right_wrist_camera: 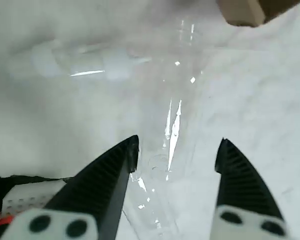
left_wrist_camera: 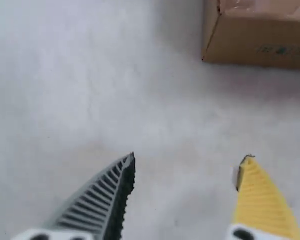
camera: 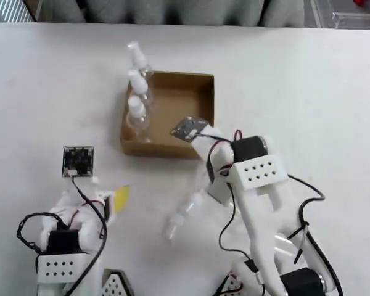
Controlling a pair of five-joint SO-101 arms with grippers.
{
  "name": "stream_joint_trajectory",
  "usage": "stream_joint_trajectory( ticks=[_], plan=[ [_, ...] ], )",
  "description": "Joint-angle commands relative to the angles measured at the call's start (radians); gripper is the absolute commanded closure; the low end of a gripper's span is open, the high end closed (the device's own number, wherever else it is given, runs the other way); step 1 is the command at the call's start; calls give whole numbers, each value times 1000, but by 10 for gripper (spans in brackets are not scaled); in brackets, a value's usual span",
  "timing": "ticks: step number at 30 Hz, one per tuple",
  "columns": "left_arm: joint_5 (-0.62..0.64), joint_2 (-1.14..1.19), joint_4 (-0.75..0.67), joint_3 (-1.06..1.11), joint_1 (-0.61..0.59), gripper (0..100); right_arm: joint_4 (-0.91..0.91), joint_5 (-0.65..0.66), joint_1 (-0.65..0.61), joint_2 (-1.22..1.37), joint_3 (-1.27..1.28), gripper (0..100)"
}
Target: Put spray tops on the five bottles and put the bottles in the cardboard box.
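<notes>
The cardboard box (camera: 172,105) stands open at mid-table, with three clear bottles (camera: 138,111) capped by white spray tops in a row along its left wall. Another clear bottle (camera: 186,211) lies on the table in front of the box. In the right wrist view this bottle (right_wrist_camera: 175,115) runs between the black fingers of my right gripper (right_wrist_camera: 179,150), which is open around it. My left gripper (left_wrist_camera: 189,165) hangs open over bare table with nothing between its grey and yellow fingers. The box's corner (left_wrist_camera: 260,35) is ahead of it.
The right arm (camera: 259,185) reaches from the front right toward the box's front wall. The left arm (camera: 71,246) stays at the front left. A clear container (camera: 351,12) sits at the back right edge.
</notes>
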Motion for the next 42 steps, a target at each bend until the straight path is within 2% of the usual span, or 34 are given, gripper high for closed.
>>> stream_joint_trajectory(
  ticks=[1,4,9,11,26,32,39,42],
  plan=[
    [-8,-13,-29,-8,-12,690,-79,-8,-28,-24,31,765],
    [-8,-13,-29,-8,-12,690,-179,-6,-28,-24,106,759],
    [-8,-13,-29,-8,-12,689,-245,-6,-39,-24,166,658],
    [-8,-13,-29,-8,-12,688,-249,-6,-39,-24,172,646],
    [-8,-13,-28,-6,-12,690,-498,-6,-39,-18,315,727],
    [-8,-13,-26,-6,-12,690,-585,-6,-58,131,308,726],
    [-8,-13,-28,-6,-12,690,-536,-6,-47,225,233,734],
    [-8,-13,-28,-6,-12,690,-536,-6,-45,225,233,812]
  ],
)
